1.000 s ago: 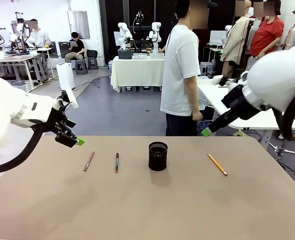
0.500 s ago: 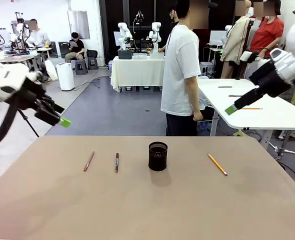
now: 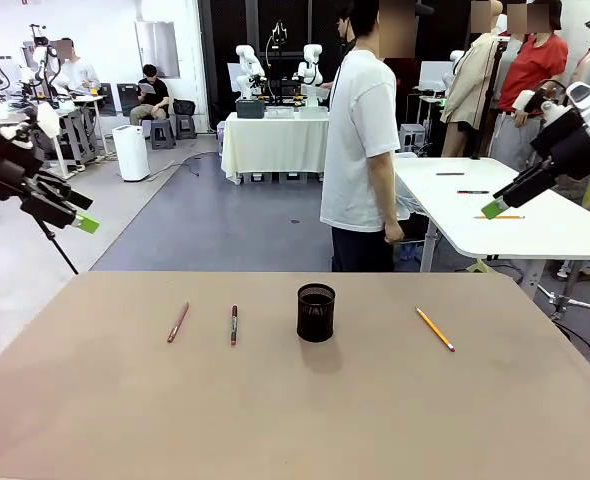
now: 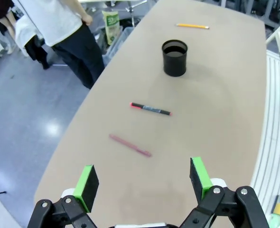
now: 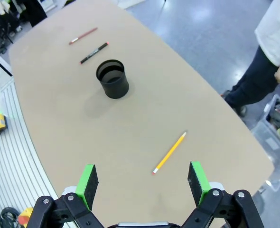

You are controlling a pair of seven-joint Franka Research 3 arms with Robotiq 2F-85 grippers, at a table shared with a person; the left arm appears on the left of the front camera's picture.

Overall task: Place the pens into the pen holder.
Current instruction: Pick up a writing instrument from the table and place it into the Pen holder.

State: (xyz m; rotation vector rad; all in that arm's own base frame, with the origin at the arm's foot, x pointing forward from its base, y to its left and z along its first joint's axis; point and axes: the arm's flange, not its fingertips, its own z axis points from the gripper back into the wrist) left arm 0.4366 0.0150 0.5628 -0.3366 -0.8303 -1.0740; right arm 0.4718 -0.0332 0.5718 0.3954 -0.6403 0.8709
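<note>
1. 3 pens lie flat on the table [image 3: 295,420]. The reddish-pink pen [image 3: 178,322] and the dark red-and-black pen [image 3: 233,325] are near each other, left of the pen holder [image 3: 316,312]. The yellow-orange pencil [image 3: 435,328] lies to its right. Any print on them is too small to read.
2. 1 pen holder, a black mesh cup, stands upright toward the far edge, apart from every pen.
3. Open room: the tabletop is bare across the whole near side. Each pen sits well in from the side edges.
4. Left end effector [image 3: 85,223]: hangs high beyond the table's left edge, tilted down. Its green pads are spread wide and grip nothing.
5. Right end effector [image 3: 494,209]: hangs high off the right side, angled down. Its pads are wide apart and it grips nothing.
6. 1 person [image 3: 360,150] stands side-on beyond the far edge.
</note>
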